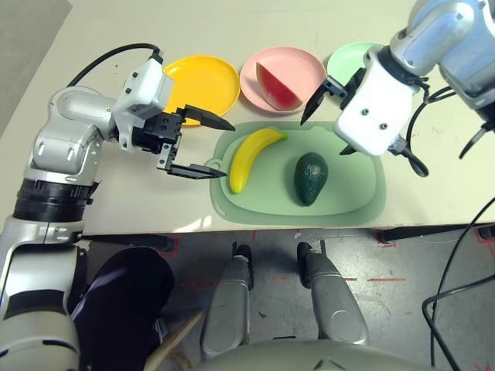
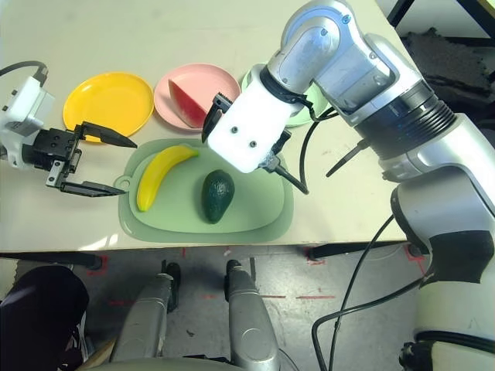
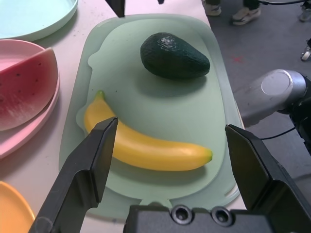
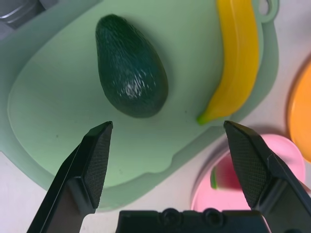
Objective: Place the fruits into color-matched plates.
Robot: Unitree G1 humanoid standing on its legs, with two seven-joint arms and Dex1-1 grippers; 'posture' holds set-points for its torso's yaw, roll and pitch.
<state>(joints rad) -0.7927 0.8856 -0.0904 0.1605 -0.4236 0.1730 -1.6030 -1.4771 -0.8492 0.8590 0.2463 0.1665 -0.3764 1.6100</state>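
The yellow banana and the dark green avocado lie side by side on the green cutting mat. The red watermelon wedge rests on the pink plate. The yellow-orange plate and the mint green plate hold nothing. My left gripper is open at the mat's left edge, pointing at the banana, with nothing between its fingers. My right gripper hangs open over the mat's far edge, above the avocado, holding nothing.
The three plates stand in a row behind the mat, yellow-orange at the left, pink in the middle, mint green at the right. The table's front edge runs just below the mat. Bare tabletop lies left of the yellow-orange plate.
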